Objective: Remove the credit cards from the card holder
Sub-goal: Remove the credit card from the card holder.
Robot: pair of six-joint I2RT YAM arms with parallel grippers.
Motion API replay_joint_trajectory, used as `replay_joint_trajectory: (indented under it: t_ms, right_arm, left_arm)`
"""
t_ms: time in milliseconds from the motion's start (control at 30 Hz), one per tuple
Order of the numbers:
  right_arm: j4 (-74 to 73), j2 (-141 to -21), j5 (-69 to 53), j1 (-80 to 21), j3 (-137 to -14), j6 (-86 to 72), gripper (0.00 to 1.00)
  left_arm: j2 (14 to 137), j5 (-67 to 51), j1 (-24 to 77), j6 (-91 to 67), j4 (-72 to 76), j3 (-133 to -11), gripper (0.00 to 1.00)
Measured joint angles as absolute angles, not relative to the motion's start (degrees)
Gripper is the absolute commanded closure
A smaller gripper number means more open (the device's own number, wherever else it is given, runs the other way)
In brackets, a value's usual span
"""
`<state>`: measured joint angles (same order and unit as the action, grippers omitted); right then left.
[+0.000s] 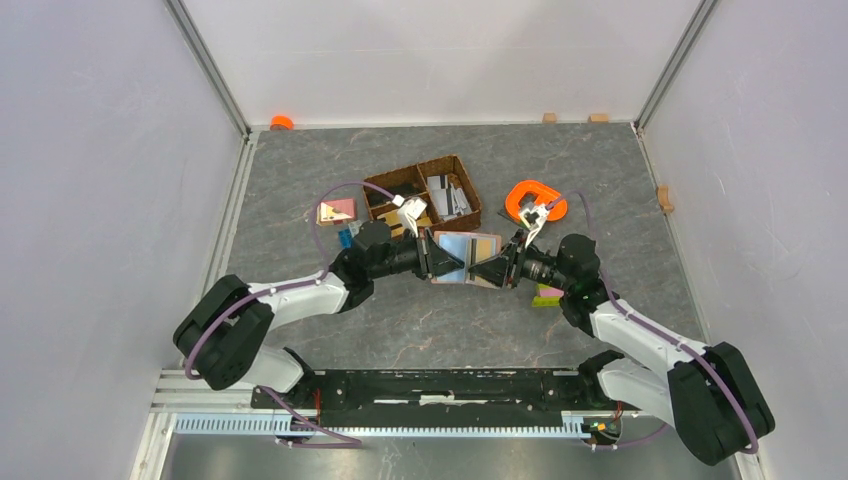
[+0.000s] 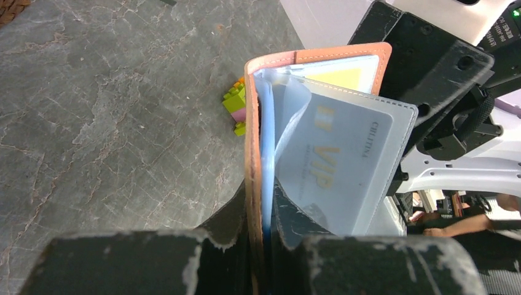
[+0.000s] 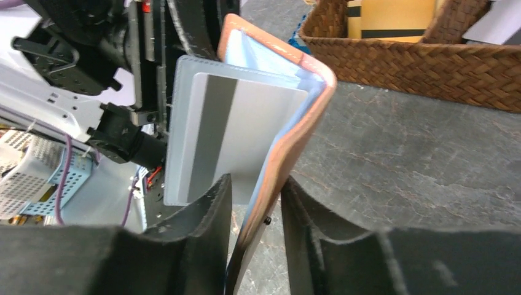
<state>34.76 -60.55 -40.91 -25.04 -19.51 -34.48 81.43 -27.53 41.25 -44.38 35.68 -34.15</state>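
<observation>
Left claw [image 2: 260,206] is clamped tight on one edge of the card holder [image 2: 344,52], holding it open above the desk [image 2: 123,123] so the sleeved credit cards [image 2: 344,160] fan out. Right claw [image 3: 257,187] straddles the opposite cover, half closed; whether it grips, I cannot tell.

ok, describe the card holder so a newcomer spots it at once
Find the dark woven basket on the table; just in front of it the two arms meet. The card holder is the flat folder open between them, left fingers clamping its edge. Salmon-brown cover and clear card sleeves set it apart from the orange clamp beside it.
</observation>
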Motion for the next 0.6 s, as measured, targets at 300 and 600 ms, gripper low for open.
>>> replay_joint_trajectory:
  t_ms: [300,600]
  right_arm:
    - [29.10,-60.75,-37.10,-25.15,-19.94,-31.62,0.98]
    - [22.87,-60.64,-32.25,-25.52,-20.88,-29.41,1.00]
  left_arm:
    - [81.49,-26.79,41.34,-44.38,35.00,-34.15,0.37]
    - [76.90,-21.37,41.89,-43.83,31.70,-34.15,0.00]
